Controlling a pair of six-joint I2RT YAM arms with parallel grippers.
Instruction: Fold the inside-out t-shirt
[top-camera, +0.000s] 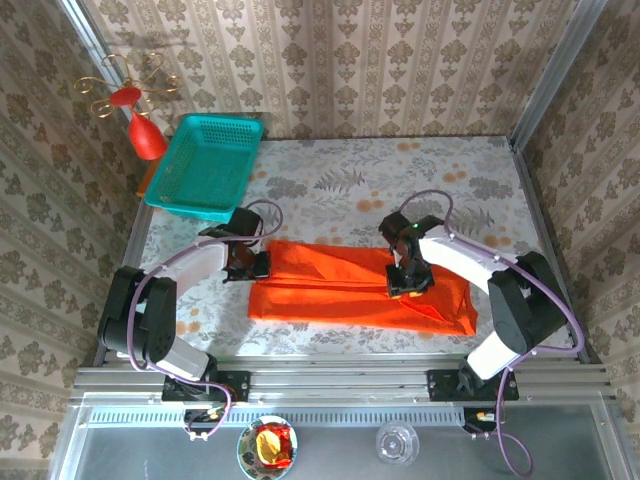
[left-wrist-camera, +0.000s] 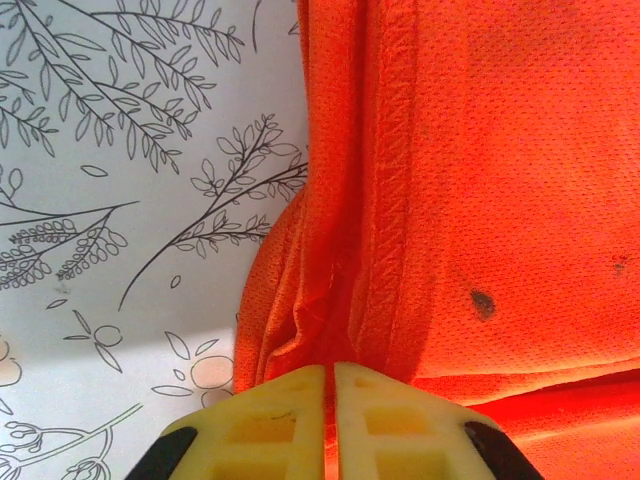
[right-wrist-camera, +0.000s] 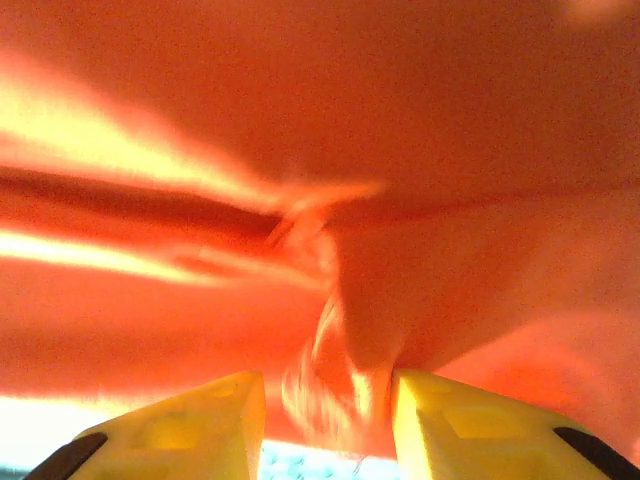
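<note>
Overhead, the t-shirt is seen laid as a long flat band across the near half of the surface, btwn the two arms. The L claw is set at its left end, the R claw on the cloth toward the right end.

From the L wrist, the t-shirt is shown w/ a stitched hem and fine mesh weave. The L claw is pressed nearly together, w/ a thin fold of hem apparently pinched in it.

From the R wrist, the R claw is seen w/ jaws apart, straddling a bunched ridge of t-shirt. A slim gap is left at one finger, so prob. nothing is clamped yet.

The cloth is judged light, limp, not fragile and a bit slippery. Sag and drag are to be expected, so hems or corners should be taken, all layers caught, and both ends lifted evenly.
</note>
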